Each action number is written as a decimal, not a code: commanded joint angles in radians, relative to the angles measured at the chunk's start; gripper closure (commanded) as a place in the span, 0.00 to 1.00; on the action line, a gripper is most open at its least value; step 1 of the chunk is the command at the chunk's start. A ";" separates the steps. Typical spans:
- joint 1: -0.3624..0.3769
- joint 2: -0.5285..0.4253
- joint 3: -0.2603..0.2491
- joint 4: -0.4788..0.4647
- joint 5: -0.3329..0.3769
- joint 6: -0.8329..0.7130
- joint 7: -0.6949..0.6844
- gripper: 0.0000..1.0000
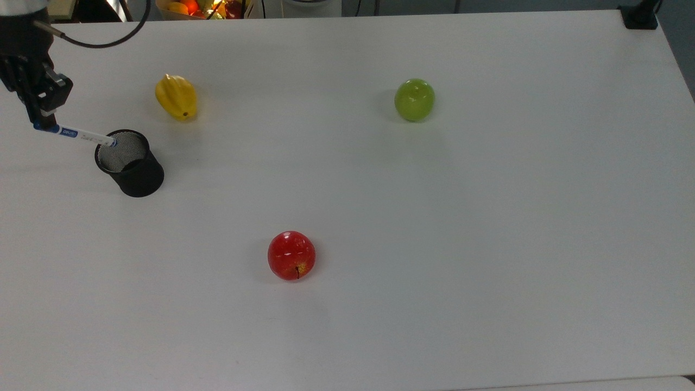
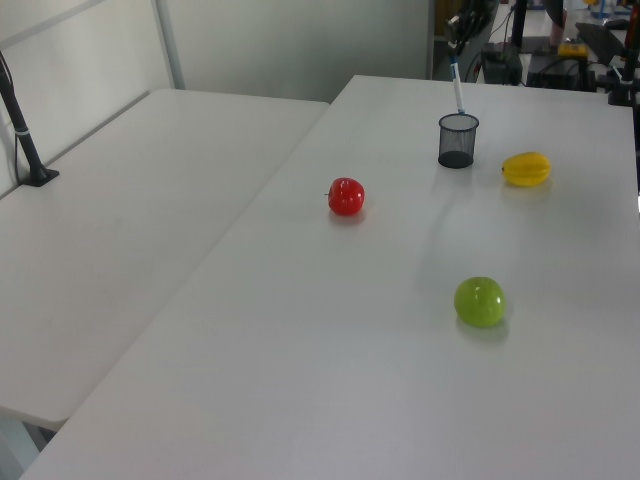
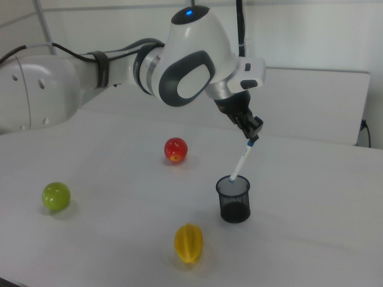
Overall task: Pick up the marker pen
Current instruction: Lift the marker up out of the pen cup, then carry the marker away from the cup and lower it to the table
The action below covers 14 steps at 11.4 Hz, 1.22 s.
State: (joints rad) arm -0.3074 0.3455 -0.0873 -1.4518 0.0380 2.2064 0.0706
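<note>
The marker pen (image 1: 76,134) (image 3: 242,159) (image 2: 457,88) is a slim white barrel with a blue cap, hanging tilted with its cap end up. My gripper (image 1: 41,120) (image 3: 252,136) is shut on the cap end. The pen's lower tip is level with the rim of the black mesh cup (image 1: 130,163) (image 3: 234,200) (image 2: 457,140), just above its opening. In the top view the gripper is at the far left edge, up and left of the cup.
On the white table (image 1: 488,217) lie a yellow star fruit (image 1: 176,96) (image 3: 188,243), a green apple (image 1: 414,99) (image 3: 55,196) and a red apple (image 1: 291,255) (image 3: 175,149). A black clamp (image 1: 639,15) sits at the top view's upper right corner.
</note>
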 commanded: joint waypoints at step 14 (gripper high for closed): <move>0.244 -0.102 0.032 -0.041 0.057 -0.668 -0.126 0.95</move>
State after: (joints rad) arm -0.1317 0.2454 -0.0454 -1.4596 0.0970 1.5963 -0.0211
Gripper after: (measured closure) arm 0.833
